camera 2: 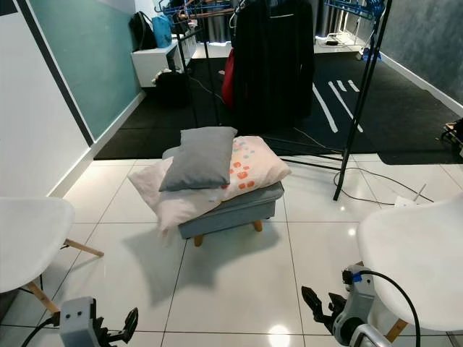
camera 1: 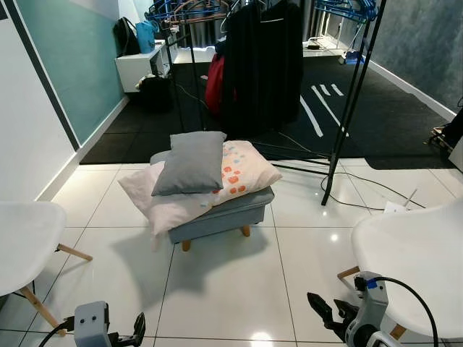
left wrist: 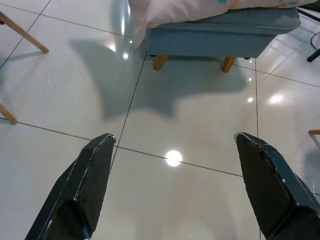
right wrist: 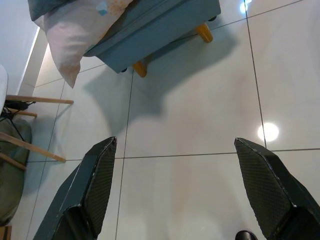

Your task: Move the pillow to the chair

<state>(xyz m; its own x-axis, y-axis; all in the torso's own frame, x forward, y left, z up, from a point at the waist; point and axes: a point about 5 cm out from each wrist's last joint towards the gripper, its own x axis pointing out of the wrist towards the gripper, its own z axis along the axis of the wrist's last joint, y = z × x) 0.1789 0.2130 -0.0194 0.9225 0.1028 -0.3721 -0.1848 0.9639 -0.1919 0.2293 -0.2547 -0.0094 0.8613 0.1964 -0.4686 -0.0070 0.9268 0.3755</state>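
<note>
A grey pillow [camera 1: 192,163] lies on top of a larger pale pillow with orange and blue spots [camera 1: 242,170]; both rest on a small blue-grey footstool [camera 1: 224,213] in the middle of the white tiled floor. One white chair [camera 1: 416,256] stands at the right, another white chair [camera 1: 22,242] at the left. My left gripper [left wrist: 172,187] hangs low over bare tiles, open and empty, well short of the stool. My right gripper [right wrist: 175,187] is likewise open and empty, low beside the right chair.
A black clothes rack [camera 1: 354,101] with dark garments [camera 1: 260,65] stands behind the stool, its base bars and cables [camera 1: 362,188] running across the tiles. Dark carpet lies beyond. A white wall [camera 1: 29,123] runs along the left. Bare tiles separate me from the stool.
</note>
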